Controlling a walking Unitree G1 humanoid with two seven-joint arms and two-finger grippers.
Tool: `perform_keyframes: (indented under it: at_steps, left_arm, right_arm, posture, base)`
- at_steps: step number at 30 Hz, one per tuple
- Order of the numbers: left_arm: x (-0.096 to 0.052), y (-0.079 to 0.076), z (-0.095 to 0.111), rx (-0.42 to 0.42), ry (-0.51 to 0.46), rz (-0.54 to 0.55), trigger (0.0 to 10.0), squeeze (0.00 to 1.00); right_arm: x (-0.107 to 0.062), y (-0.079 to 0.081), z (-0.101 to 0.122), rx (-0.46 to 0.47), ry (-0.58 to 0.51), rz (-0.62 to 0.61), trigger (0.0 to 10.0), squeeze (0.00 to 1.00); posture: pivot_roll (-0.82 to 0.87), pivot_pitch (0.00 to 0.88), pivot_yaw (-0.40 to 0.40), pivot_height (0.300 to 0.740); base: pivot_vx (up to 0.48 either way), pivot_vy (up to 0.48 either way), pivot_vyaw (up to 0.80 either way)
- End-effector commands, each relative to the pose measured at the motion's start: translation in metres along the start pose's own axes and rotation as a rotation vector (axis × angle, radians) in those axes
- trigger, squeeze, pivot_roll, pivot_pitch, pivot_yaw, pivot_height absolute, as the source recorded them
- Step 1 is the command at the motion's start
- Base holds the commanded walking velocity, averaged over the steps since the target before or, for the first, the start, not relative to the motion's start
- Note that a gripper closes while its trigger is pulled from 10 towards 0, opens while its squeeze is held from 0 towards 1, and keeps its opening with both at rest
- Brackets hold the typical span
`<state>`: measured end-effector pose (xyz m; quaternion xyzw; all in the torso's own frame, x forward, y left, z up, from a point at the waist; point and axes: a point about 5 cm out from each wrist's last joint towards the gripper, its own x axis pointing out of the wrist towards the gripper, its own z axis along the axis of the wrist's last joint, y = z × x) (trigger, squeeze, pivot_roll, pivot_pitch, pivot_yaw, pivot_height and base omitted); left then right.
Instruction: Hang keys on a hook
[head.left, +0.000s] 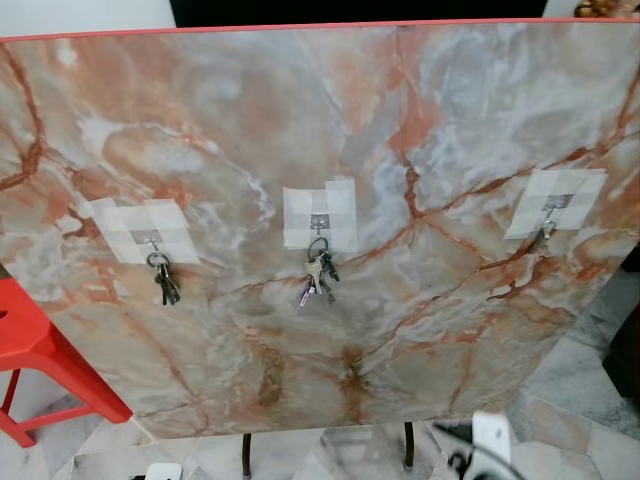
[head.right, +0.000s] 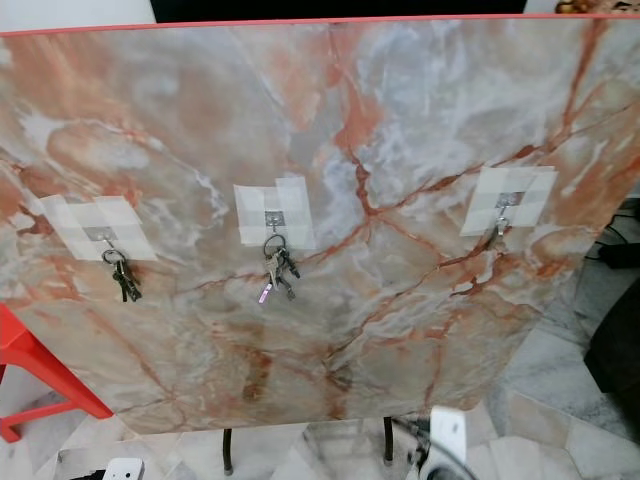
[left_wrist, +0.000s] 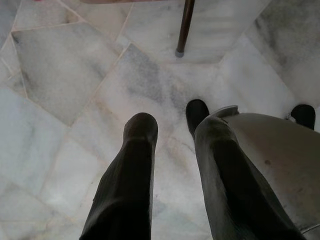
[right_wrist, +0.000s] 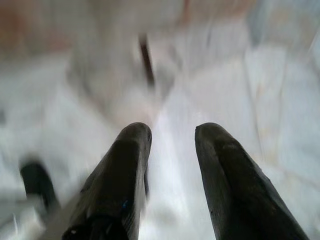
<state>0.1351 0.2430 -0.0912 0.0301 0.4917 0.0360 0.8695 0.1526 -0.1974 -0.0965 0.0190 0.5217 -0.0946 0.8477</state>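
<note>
keys (head.left: 318, 277) hang on middle hook (head.left: 319, 224) of marble board (head.left: 450, 120) | second bunch (head.left: 165, 282) near left edge | left end effector (left_wrist: 171, 120) and right end effector (right_wrist: 172, 134) both parted, empty, over floor (left_wrist: 65, 75)

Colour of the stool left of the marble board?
Red-orange stool, clearest in the left eye view, beside the marble board.

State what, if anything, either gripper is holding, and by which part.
Nothing is held. The left gripper and right gripper are both open over the floor, with only tile between their fingers.
</note>
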Motion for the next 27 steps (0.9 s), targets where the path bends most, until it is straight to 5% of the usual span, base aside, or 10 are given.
perform_keyframes:
  at_steps: [1,11,15,20,27]
  left_arm:
    - [-0.001,0.004,-0.004,0.017,0.022,0.008,10.0,0.00]
    - [-0.001,0.004,-0.004,0.017,0.021,0.009,10.0,0.00]
    - [-0.001,0.004,-0.004,0.024,0.027,0.009,10.0,0.00]
    - [-0.001,0.004,-0.005,0.021,0.033,0.012,10.0,0.00]
    - [-0.001,0.004,-0.006,0.014,0.038,0.011,10.0,0.00]
  right_arm:
    - [0.000,-0.002,-0.005,-0.021,0.022,-0.011,10.0,0.00]
    - [-0.002,-0.002,-0.025,-0.036,0.075,0.002,10.0,0.00]
    - [-0.004,-0.012,-0.032,-0.108,0.090,0.001,10.0,0.00]
    - [-0.003,-0.017,-0.025,-0.116,0.078,-0.005,10.0,0.00]
    - [0.000,-0.003,-0.008,-0.155,0.051,0.014,10.0,0.00]
  posture:
    - [-0.13,0.000,-0.001,0.740]
    - [-0.15,0.000,0.007,0.740]
    - [-0.14,0.000,0.000,0.740]
    - [-0.14,0.000,0.001,0.740]
    - [-0.14,0.000,-0.004,0.740]
  base:
    - [0.000,0.000,0.00]
    - [0.000,0.000,0.00]
    - [0.000,0.000,0.00]
    - [0.000,0.000,0.00]
    - [0.000,0.000,0.00]
